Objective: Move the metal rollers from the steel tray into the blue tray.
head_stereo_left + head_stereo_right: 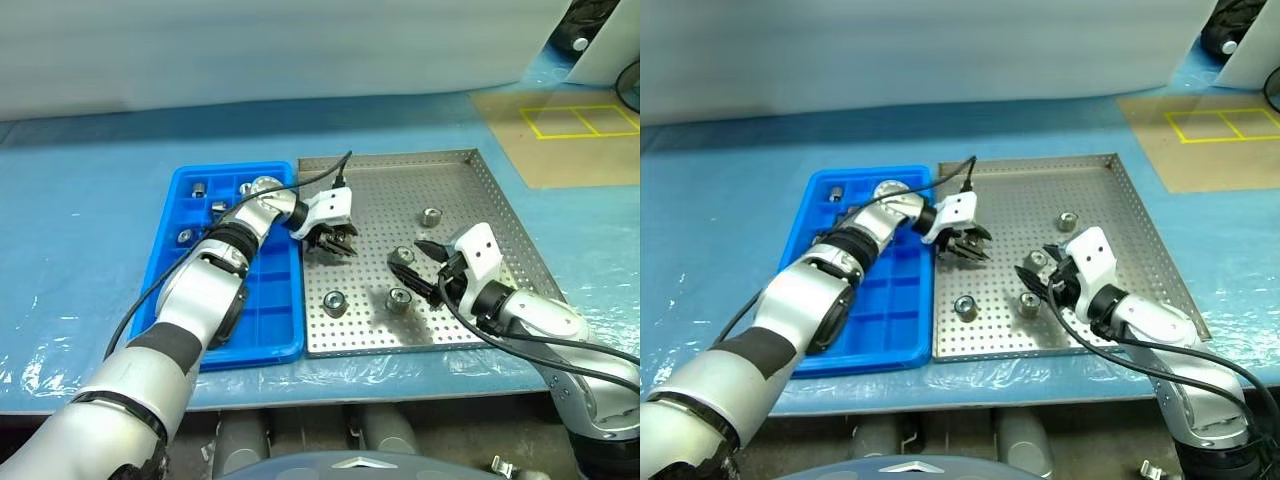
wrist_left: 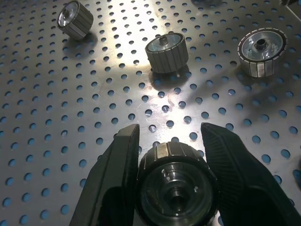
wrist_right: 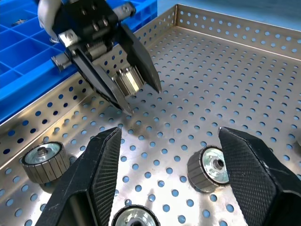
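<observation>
A few rollers [image 1: 199, 189] sit in the blue tray [image 1: 165, 265], four remain on the steel tray [image 1: 470, 190]; left gripper [image 1: 336, 243] pinches one roller [image 3: 128, 79], right gripper [image 1: 416, 264] jaws spread.

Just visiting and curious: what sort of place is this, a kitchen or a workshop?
Probably a workshop or test bench: a perforated steel tray of small metal rollers, a blue tray with sorting compartments, and yellow floor tape.

Shiny silver rollers [image 1: 335, 303] lay on a grey steel tray [image 1: 470, 190] dotted with holes, beside a bright blue gridded tray [image 1: 268, 300] on a light-blue surface [image 1: 80, 220].
</observation>
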Tool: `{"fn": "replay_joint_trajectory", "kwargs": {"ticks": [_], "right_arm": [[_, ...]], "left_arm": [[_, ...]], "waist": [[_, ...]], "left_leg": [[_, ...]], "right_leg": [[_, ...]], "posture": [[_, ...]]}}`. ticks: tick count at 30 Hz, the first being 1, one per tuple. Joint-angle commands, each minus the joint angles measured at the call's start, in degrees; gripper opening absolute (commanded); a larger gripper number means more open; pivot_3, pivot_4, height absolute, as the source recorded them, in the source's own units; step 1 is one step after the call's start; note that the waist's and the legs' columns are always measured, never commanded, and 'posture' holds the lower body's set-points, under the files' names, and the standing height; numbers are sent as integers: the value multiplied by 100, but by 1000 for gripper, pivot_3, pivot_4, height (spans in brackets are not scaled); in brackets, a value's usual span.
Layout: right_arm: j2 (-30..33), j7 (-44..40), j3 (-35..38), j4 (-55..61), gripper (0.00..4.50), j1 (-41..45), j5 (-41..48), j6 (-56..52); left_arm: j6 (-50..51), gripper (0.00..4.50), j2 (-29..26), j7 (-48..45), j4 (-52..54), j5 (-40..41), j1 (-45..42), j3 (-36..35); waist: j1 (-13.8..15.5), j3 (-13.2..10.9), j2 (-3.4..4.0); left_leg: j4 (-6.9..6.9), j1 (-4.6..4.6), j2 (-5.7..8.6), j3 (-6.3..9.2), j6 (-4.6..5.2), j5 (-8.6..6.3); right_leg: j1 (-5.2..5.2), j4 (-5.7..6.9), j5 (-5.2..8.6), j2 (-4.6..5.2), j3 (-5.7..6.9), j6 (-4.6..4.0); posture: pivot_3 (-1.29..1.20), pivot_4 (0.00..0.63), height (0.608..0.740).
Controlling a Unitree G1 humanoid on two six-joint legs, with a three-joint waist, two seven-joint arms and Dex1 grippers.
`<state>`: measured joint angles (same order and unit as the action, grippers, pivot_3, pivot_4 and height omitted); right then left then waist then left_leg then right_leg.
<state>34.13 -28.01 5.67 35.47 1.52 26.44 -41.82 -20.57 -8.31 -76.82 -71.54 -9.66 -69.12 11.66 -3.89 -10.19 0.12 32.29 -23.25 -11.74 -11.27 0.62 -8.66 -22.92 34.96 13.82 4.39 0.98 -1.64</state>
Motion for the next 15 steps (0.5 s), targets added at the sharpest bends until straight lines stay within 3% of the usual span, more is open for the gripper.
{"fn": "replay_joint_trajectory", "kwargs": {"ticks": [1, 9, 12, 15], "right_arm": [[4, -152, -62, -121, 3349, 305, -18, 225], [-93, -767, -645, -1075, 3349, 1504, -149, 625], [-188, -1045, -840, -1494, 3349, 1950, -194, 813], [-433, -1458, -1176, -2194, 3349, 2745, -299, 1073]], "left_arm": [[-336, 1735, -295, -312, 537, 372, -199, -260], [-161, 1735, -1405, -698, 2246, 903, 525, -485], [323, 1735, -1757, -692, 3169, 1141, 948, -549], [1155, 1735, -2478, -629, 4475, 1436, 1690, -832]], "waist": [[6, 0, 0], [42, -2, 2], [193, -3, 4], [293, -5, 4]], "left_leg": [[0, 1, -1, 0, 0, 0], [-4, 5, -6, -4, -3, 3], [-8, 6, -10, -3, -13, 9], [-6, 5, -11, -5, -19, 13]], "right_leg": [[0, 1, 0, 0, 0, 0], [-6, 14, -2, -1, 5, -6], [-12, 26, 0, -2, 9, -9], [-22, 41, 1, 0, 8, -12]], "posture": [[-505, 150, 740], [-309, 150, 740], [-209, 150, 740], [-121, 150, 740]]}}
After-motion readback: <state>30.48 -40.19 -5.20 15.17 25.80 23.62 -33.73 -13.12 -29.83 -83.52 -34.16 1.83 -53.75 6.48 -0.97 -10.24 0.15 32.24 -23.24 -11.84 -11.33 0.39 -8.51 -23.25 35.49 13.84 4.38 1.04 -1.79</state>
